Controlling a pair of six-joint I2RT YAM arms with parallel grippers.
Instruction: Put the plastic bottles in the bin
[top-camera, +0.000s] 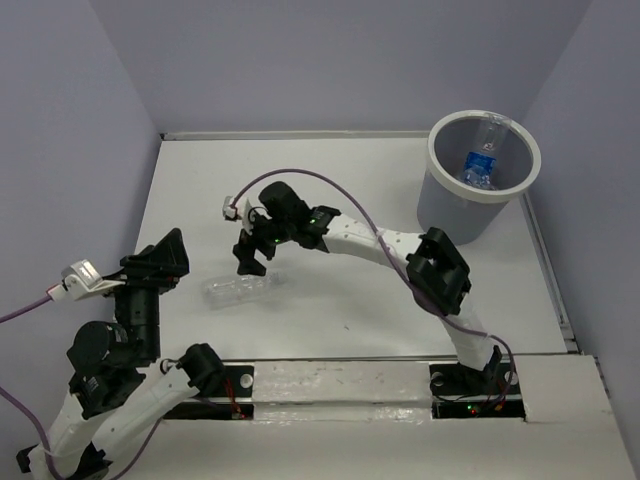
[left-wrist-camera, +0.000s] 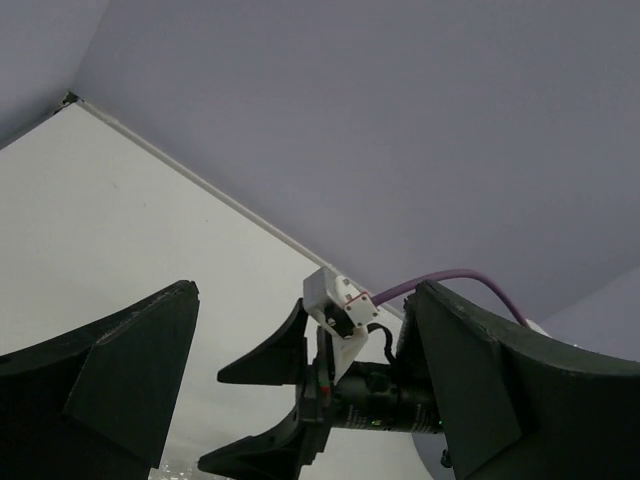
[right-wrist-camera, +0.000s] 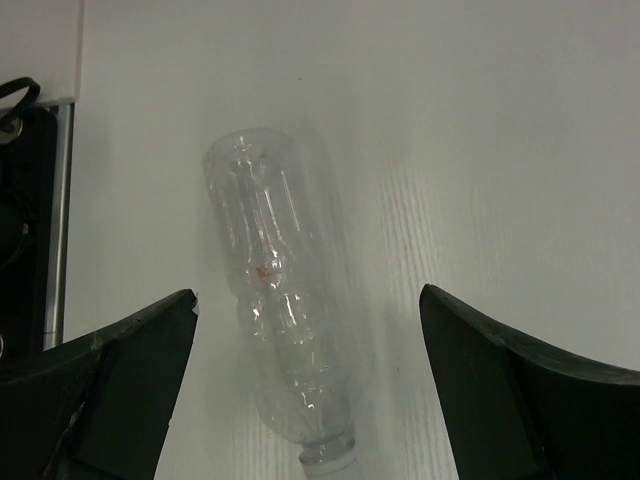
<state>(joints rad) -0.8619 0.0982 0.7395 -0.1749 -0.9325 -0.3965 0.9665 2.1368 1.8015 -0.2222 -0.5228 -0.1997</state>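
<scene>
bottle (right-wrist-camera: 272, 310) flat, below right end effector (top-camera: 251, 267)

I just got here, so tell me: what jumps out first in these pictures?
A clear bottle lies on its side on the white table, left of the middle, with the right claw open just above it. In the far right corner stands the grey bin, with a blue-labelled bottle already inside.

No writing is legible anywhere. The blue label band (top-camera: 479, 163) on the plastic bottle (top-camera: 492, 135) in the bin (top-camera: 438, 205) is too small to read.
</scene>
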